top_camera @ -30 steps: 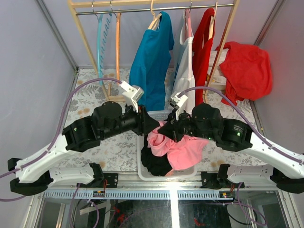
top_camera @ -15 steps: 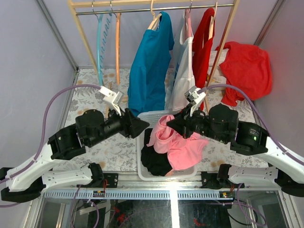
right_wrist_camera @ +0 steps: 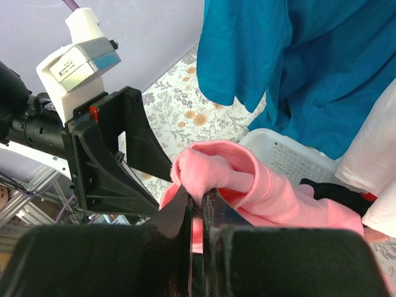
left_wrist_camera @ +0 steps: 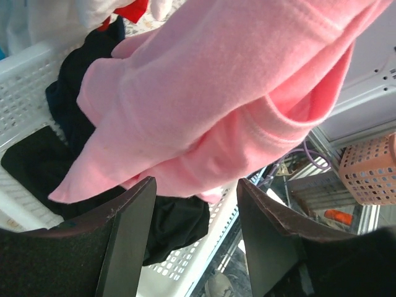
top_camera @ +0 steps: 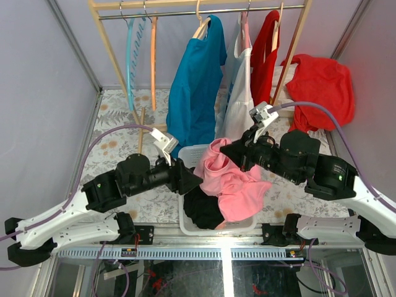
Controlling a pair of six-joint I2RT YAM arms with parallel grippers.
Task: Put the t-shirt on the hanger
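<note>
The pink t-shirt (top_camera: 230,180) hangs bunched over the white basket (top_camera: 187,230). My right gripper (top_camera: 224,148) is shut on a fold of it near the top and holds it up; in the right wrist view the gripper (right_wrist_camera: 199,205) pinches the t-shirt (right_wrist_camera: 266,182). My left gripper (top_camera: 197,180) is open and empty just left of the shirt. In the left wrist view the left gripper (left_wrist_camera: 195,213) has its jaws wide apart under the t-shirt (left_wrist_camera: 235,93), not touching it. The orange hanger (top_camera: 153,55) hangs bare on the rack at the back left.
A teal hanger (top_camera: 129,55) hangs beside the orange one. A blue shirt (top_camera: 198,80), a white garment (top_camera: 240,99) and red garments (top_camera: 265,55) hang on the wooden rack (top_camera: 204,5). A red garment (top_camera: 322,90) drapes at the right. Black clothing (top_camera: 201,213) lies in the basket.
My right gripper has risen and moved back with the pink t-shirt, pulling more of it out of the basket. My left gripper drew back, then came in lower beside the shirt.
</note>
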